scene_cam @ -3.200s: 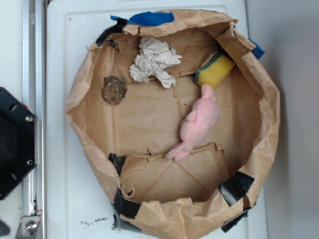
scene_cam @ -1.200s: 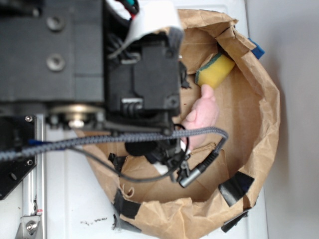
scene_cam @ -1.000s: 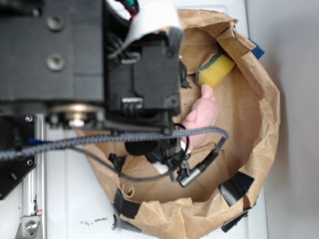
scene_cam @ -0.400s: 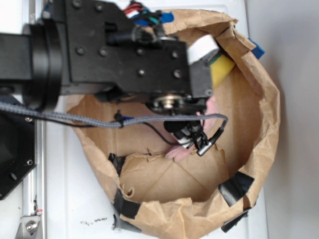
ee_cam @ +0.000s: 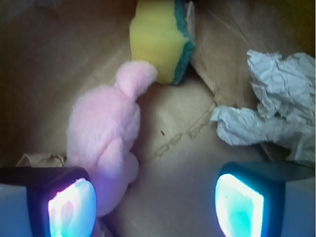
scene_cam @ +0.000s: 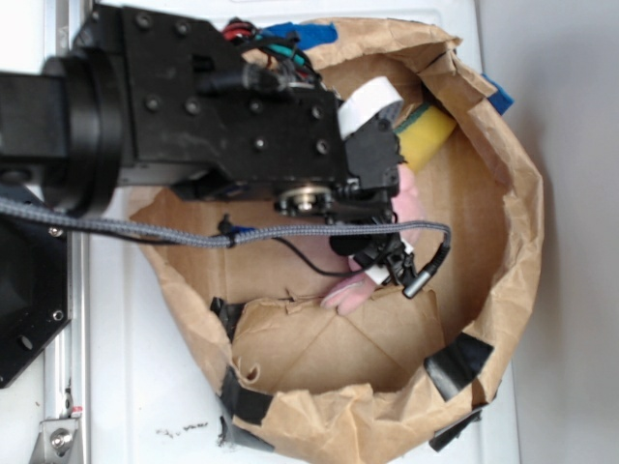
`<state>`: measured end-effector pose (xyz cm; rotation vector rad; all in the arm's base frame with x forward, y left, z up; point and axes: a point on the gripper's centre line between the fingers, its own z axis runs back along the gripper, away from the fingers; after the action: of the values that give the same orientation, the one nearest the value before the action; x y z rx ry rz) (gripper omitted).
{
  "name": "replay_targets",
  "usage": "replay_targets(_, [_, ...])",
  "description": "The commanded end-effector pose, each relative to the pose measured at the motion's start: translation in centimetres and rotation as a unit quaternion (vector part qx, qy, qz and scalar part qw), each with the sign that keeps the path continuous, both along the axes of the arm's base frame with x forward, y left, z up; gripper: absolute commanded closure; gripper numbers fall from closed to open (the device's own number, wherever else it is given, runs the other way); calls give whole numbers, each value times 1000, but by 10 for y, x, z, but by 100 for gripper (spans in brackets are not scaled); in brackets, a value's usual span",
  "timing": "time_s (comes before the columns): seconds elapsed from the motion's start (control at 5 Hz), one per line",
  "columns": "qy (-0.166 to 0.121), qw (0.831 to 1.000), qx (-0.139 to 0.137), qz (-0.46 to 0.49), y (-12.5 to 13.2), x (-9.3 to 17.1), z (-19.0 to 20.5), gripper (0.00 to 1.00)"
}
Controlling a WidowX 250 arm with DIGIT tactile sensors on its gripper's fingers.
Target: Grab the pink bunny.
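While the gripper [ee_cam: 155, 202] hangs with its two fingers spread wide and nothing between them, the pink bunny [ee_cam: 106, 138] lies on the floor of the brown paper bag [scene_cam: 503, 222], its tip touching the yellow-and-green sponge [ee_cam: 160, 37]. Crumpled paper [ee_cam: 269, 106] lies apart. No readable writing shows.

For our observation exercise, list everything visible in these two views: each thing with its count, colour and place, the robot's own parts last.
pink bunny: one, pale pink, on the bag floor, one end touching the sponge
sponge: one, yellow with green pad, by the far wall
paper wad: one, whitish, crumpled, on the floor opposite the bunny
paper bag: one, brown, cut-down walls patched with black and blue tape
table: one, white, under the bag
pincer: one, black, open, one finger over the bunny's edge
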<state>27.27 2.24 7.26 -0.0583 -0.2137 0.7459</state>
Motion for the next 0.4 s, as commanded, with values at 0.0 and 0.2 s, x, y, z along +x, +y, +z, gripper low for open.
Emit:
replay_targets(0.0, [-46,999,-22,9,15,7,37,0])
replay_targets(0.2, [-58,998,-16,9,14,6,49,0])
